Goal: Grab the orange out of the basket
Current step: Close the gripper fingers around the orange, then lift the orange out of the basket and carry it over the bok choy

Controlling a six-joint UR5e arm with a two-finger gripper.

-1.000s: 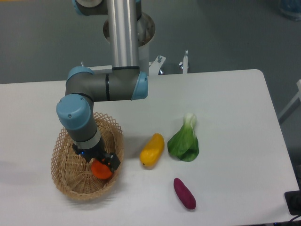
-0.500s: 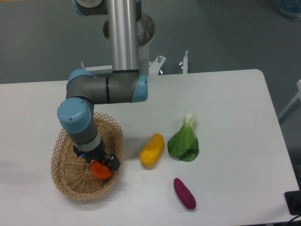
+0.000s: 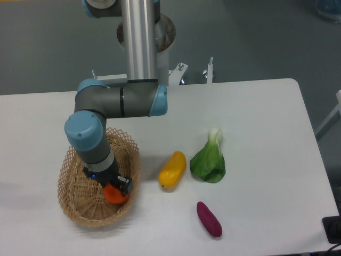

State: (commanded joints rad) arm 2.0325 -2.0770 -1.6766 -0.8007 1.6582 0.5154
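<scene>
Black two-finger gripper is reaching down into the oval tan woven wicker basket, seemingly pinching the small round bright orange fruit lying by the right wall; its fingertips are hiding behind the wrist and fruit, so the grip is uncertain.

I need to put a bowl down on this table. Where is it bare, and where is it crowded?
Bare: the table right of the bok choy, and the far strip behind it. Crowded: the front left, with the basket, gripper, orange, mango and purple sweet potato.
</scene>
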